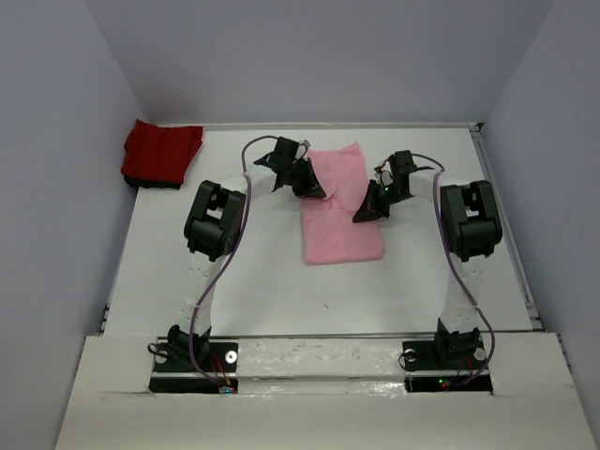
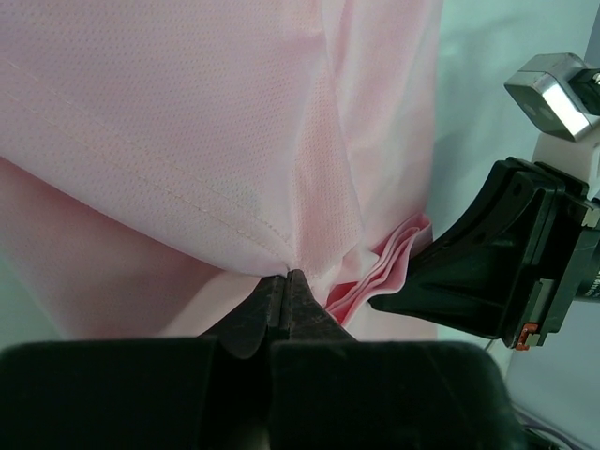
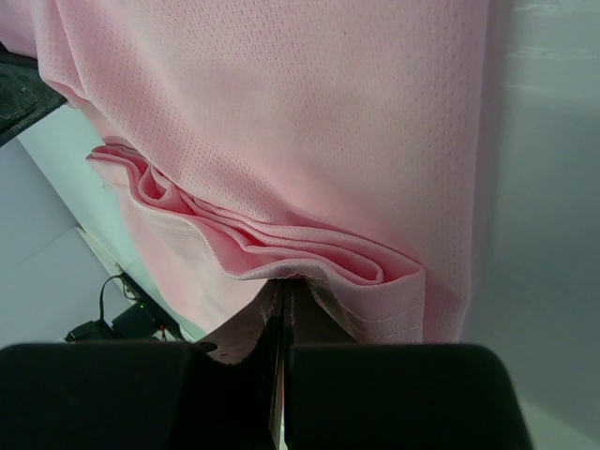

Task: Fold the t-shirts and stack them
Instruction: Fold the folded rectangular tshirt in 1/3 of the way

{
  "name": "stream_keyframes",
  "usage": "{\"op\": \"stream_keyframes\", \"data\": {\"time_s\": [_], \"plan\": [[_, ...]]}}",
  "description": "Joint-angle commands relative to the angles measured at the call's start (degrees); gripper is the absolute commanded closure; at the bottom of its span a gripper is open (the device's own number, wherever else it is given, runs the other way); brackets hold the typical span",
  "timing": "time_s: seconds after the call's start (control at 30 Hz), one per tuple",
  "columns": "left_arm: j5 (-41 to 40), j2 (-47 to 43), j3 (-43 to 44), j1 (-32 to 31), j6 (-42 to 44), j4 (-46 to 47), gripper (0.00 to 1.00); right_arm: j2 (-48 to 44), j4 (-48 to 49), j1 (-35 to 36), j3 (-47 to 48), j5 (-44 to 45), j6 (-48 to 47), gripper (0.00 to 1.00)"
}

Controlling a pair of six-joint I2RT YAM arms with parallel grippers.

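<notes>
Pink t-shirt [image 1: 342, 230] on the table [image 1: 253, 281]: your left gripper [image 2: 284, 302] pinches its stitched hem, your right gripper [image 3: 284, 289] pinches bunched folds; red t-shirt [image 1: 161, 155] lies far-left, well apart.

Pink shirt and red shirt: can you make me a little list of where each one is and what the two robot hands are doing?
pink shirt: lying in the middle of the table, layers bunched along one edge
red shirt: folded, at the far left corner, apart from the pink one
left gripper: shut, pinching a hem of the pink shirt
right gripper: shut, pinching the bunched layers of the pink shirt
stacked: not yet
</notes>
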Motion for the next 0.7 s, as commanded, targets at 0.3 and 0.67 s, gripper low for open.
{"op": "stream_keyframes", "data": {"time_s": [0.3,0.67], "plan": [[-6.26,-2.98,7.61,0.49,4.3,-13.62,0.94,0.88,0.12,0.46,0.86,1.36,-0.98,1.0],[-9.59,-2.98,10.5,0.84,5.71,-16.95,0.51,0.7,0.12,0.46,0.77,1.28,-0.98,1.0]]}}
